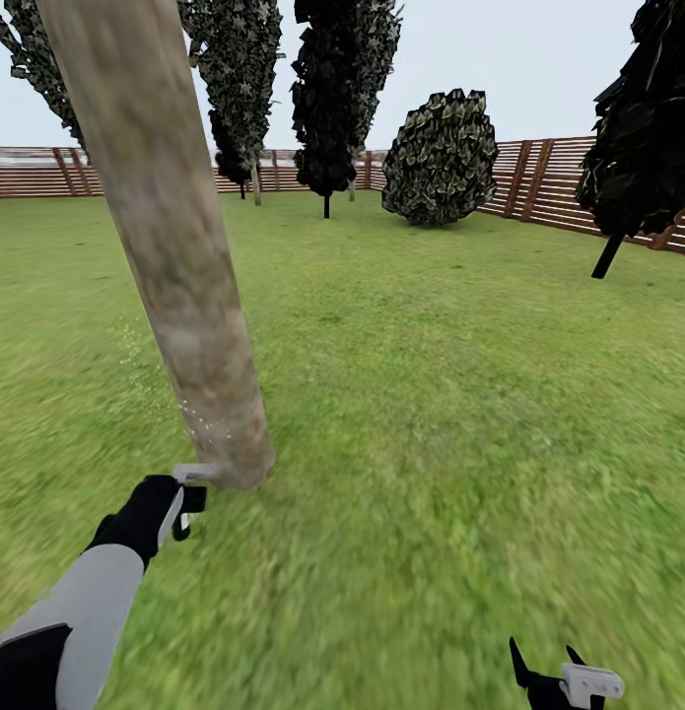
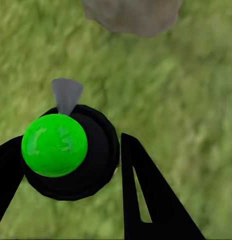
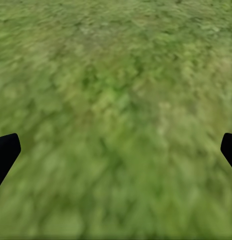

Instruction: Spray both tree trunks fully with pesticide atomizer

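A: At trunk base, L hand (image 2: 70, 160) clamped on the atomizer (image 2: 70, 155), black body btwn fingers (image 2: 146, 200), cap shows green, grey nozzle toward tree trunk (image 1: 174, 256).
B: Gap to trunk?
A: Near; touching or not, can't tell.
B: R hand (image 1: 549, 671)?
A: Fingers apart, over grass (image 3: 116, 100).

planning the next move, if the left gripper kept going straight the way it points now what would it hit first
Probably the grass: the left gripper, shut on the spray bottle, points down at the lawn. The base of the tree trunk lies just beyond, off that line, though depth is hard to judge.
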You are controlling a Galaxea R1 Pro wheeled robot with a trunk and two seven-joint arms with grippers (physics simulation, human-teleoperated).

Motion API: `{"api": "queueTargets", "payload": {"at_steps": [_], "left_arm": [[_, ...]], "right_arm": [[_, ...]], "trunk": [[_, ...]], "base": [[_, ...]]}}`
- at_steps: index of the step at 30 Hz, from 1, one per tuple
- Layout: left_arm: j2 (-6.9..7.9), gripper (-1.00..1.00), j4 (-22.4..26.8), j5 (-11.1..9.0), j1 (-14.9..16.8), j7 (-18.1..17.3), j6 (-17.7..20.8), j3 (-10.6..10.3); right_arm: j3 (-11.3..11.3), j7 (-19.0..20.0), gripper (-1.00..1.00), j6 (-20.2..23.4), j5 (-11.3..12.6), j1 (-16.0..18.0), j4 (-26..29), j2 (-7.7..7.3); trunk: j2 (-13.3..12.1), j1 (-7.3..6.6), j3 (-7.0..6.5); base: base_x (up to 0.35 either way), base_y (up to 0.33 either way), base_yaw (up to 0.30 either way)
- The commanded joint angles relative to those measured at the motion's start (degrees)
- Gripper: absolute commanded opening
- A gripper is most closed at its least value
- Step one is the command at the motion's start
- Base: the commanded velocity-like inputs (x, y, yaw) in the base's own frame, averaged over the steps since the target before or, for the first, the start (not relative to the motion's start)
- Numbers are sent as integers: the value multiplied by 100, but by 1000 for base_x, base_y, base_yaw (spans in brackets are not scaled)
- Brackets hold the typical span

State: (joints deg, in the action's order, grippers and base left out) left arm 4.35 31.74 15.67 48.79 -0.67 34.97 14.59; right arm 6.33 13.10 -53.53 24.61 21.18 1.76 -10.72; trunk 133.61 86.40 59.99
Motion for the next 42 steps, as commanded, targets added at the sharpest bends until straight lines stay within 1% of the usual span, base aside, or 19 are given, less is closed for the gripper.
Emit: {"api": "queueTargets", "payload": {"at_steps": [1, 2, 4, 6, 11, 12, 14, 16, 21, 24, 27, 30, 31, 33, 35, 36, 38, 40, 42], "left_arm": [[121, -100, -1, -59, -1, -2, 65, 5], [179, -100, 3, -61, -1, -4, 128, 7], [211, -100, 7, -71, -1, -10, 182, 6], [157, -100, 35, -84, -1, -12, 207, -16], [-356, -100, 88, -82, 36, -13, 224, -28], [-387, -100, 92, -81, 48, -12, 227, -31], [-375, -100, 95, -87, 56, -12, 229, -25], [-298, -100, 110, -79, 66, -19, 237, 6], [75, -100, 105, -123, 58, -30, 231, 43], [55, -100, 110, -125, 53, -30, 230, 39], [-12, -100, 115, -132, 79, -30, 230, 43], [-196, -100, 249, -126, 141, -23, 238, 16], [-189, -100, 435, -128, 153, -28, 383, 26], [-98, -100, 551, -127, 156, -47, 551, 39], [57, -100, 617, -139, 157, -53, 603, 42], [168, -100, 650, -213, 157, -56, 621, 43], [202, -100, 734, -340, 123, -53, 631, 19], [153, -100, 839, -369, 96, -49, 633, -8], [-99, -100, 886, -362, 123, -34, 640, -32]], "right_arm": [[0, 0, 100, 4, 0, 0, 0, 0], [1, 0, 100, 2, 0, 0, 0, 0], [0, 0, 100, 4, 0, 0, 0, 1], [0, 0, 100, 7, 0, 0, 0, 0], [0, 0, 100, 1, 0, 0, 0, 1], [1, 0, 100, 1, 0, 0, 0, 0], [0, 0, 100, 3, 0, 0, 0, 1], [5, 0, 100, 4, 0, 0, 0, 0], [3, 0, 100, 1, 0, 0, 0, 2], [6, 0, 100, 7, 0, 0, 0, 3], [4, 0, 100, 13, 0, 0, -20, 3], [7, 0, 100, 14, 0, 0, -26, 1], [6, 0, 100, 14, 0, 0, -26, 4], [8, 0, 100, 11, 0, 0, -26, 7], [8, 0, 100, 9, 0, 0, -26, 8], [8, 0, 100, 12, 0, 0, -26, 9], [8, 0, 100, 13, 0, 0, -26, 9], [8, 0, 100, 10, 0, 0, -26, 9], [8, 0, 100, 16, 0, 0, -26, 9]], "trunk": [[0, 0, 0], [0, 0, 0], [0, 0, 0], [0, 0, 0], [0, 0, 0], [0, 0, 0], [0, 0, 0], [0, 0, 0], [0, 0, 0], [0, 0, 0], [0, 0, 0], [0, 0, 0], [0, 0, 0], [0, 0, 0], [0, 0, 0], [0, 0, 0], [0, 0, 0], [0, 0, 0], [0, 0, 0]], "base": [[0, 0, 0], [0, 0, 0], [0, 0, 0], [0, 0, 0], [0, 0, 0], [0, 0, 0], [0, 0, 0], [0, 0, 0], [-1, 0, 0], [-199, 0, 0], [-150, 0, 0], [-18, 0, 0], [-2, 0, 0], [0, 0, 0], [0, 0, 0], [0, 0, 0], [0, 0, 0], [-63, 0, 0], [-284, 0, 0]]}}
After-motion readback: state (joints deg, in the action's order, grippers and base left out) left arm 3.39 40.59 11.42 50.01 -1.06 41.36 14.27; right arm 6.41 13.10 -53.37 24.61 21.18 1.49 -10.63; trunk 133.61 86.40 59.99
